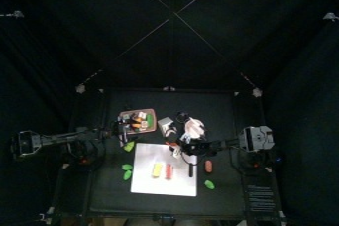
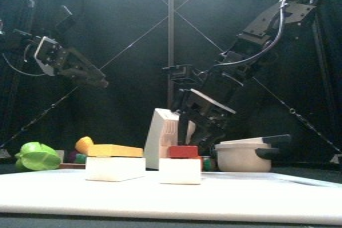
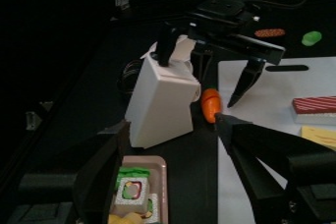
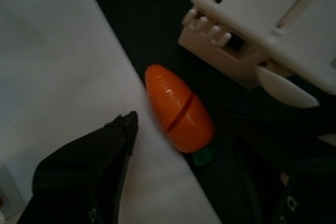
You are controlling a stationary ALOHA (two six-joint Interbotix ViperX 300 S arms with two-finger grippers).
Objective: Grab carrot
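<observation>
Right end effector (image 4: 178,174), jaws apart, straddles the carrot (image 4: 179,108) beside the white knife block; closing and lifting remain.

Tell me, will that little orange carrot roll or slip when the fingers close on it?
The carrot looks smooth and glossy, like a plastic toy, so it may slip. Its rounded, tapered body lies on its side, so a nudge would probably roll it. It seems stiff and light. The open right gripper straddles it, beside the white knife block.
</observation>
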